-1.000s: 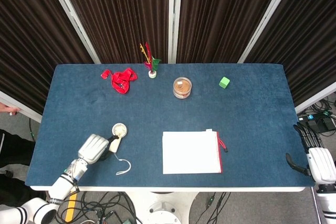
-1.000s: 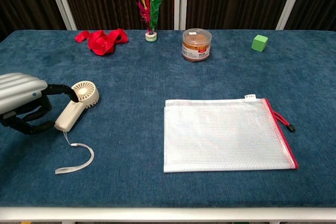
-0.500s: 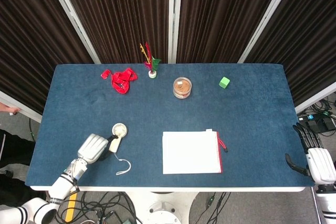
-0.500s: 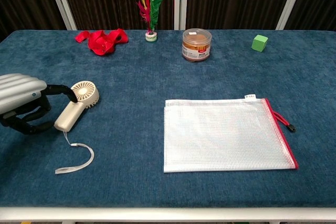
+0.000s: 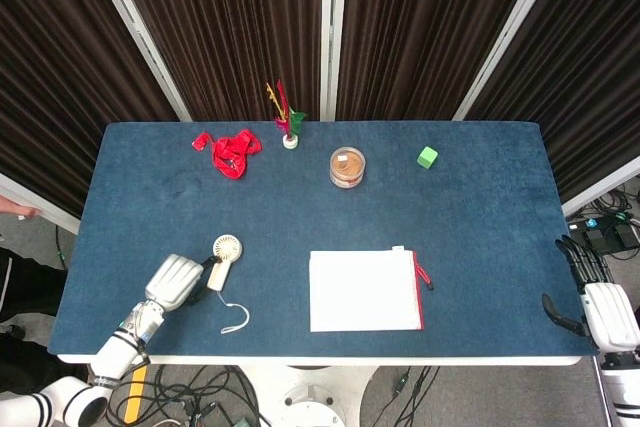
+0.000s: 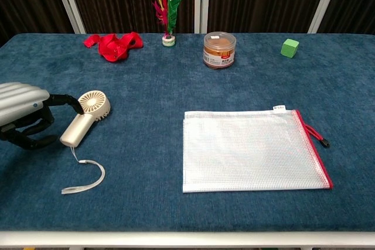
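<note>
A small cream handheld fan (image 6: 88, 115) with a white wrist strap (image 6: 85, 180) lies flat on the blue table (image 5: 480, 217), near the front left. My left hand (image 6: 26, 112) sits just left of it. Its fingers curve around the handle's end, one fingertip (image 6: 75, 105) close to the fan head, and it grips nothing. In the head view the left hand (image 5: 172, 282) lies beside the fan (image 5: 222, 255). My right hand (image 5: 600, 307) hangs off the table's right front corner with its fingers apart, holding nothing.
A white mesh zip pouch (image 6: 252, 150) with red trim lies front centre. Along the back stand a red ribbon heap (image 6: 114, 45), a feather shuttlecock (image 6: 167, 13), a clear jar (image 6: 220, 49) with brown contents and a green cube (image 6: 289, 47).
My left hand has drawn back slightly to the left, away from the fan's handle. The fan stays where it lay. The right hand has not moved.
</note>
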{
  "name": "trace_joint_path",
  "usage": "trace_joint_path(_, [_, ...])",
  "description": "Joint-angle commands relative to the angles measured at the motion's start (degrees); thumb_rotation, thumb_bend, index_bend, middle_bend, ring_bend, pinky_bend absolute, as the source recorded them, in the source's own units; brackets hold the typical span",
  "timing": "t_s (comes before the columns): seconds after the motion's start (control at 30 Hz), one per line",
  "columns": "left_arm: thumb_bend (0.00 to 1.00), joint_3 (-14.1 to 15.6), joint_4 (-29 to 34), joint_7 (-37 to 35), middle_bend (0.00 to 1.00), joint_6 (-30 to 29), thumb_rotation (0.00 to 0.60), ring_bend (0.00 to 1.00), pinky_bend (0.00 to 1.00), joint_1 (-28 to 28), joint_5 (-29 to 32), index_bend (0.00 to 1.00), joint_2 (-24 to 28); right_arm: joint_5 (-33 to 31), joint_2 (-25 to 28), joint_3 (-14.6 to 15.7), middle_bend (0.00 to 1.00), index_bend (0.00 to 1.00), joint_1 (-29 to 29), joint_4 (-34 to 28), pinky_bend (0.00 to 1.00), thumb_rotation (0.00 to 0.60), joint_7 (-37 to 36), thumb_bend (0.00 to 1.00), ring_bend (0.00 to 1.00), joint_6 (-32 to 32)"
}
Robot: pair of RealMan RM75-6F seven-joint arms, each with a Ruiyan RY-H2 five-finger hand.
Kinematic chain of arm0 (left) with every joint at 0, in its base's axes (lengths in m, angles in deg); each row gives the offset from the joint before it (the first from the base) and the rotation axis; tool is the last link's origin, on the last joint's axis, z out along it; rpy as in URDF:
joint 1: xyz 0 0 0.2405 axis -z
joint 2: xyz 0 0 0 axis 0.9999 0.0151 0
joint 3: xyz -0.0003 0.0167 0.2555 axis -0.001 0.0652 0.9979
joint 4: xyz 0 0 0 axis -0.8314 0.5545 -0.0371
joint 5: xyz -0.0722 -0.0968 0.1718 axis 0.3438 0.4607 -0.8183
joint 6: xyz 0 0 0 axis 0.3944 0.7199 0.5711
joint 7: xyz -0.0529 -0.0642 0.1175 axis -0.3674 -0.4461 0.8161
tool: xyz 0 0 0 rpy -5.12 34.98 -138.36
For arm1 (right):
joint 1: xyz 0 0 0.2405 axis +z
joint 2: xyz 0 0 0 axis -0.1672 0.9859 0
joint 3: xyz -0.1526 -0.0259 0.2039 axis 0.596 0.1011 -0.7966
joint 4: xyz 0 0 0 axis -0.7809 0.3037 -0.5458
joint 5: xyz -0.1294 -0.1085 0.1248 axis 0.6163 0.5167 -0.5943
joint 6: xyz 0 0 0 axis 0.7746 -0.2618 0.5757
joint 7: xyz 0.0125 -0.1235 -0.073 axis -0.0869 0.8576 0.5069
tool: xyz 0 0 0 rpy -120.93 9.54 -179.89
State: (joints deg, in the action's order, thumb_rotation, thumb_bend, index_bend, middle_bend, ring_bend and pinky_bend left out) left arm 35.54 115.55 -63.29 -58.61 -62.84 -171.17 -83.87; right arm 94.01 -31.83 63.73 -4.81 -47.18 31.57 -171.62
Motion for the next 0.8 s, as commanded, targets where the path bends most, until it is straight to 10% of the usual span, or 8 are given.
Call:
trace_joint_path(0.03, [0.40, 0.0, 0.1, 0.0, 0.85, -0.1, 0.600, 0.85, 0.80, 0.0, 0.0, 0.24, 0.0, 0.0, -0.1, 0.0, 0.00, 0.00, 0.0, 0.1, 0.00, 0.600, -0.1, 0.32, 0.00, 0.0])
trace_joint_path(0.8, [0.40, 1.5, -2.4, -1.5, 0.85, -1.0, 0.600, 0.85, 0.80, -0.6, -1.1, 0.29, -2.2, -0.2, -0.3, -0.1, 0.00, 0.00, 0.0, 0.3, 0.00, 0.600, -0.2, 0.31, 0.00, 0.0])
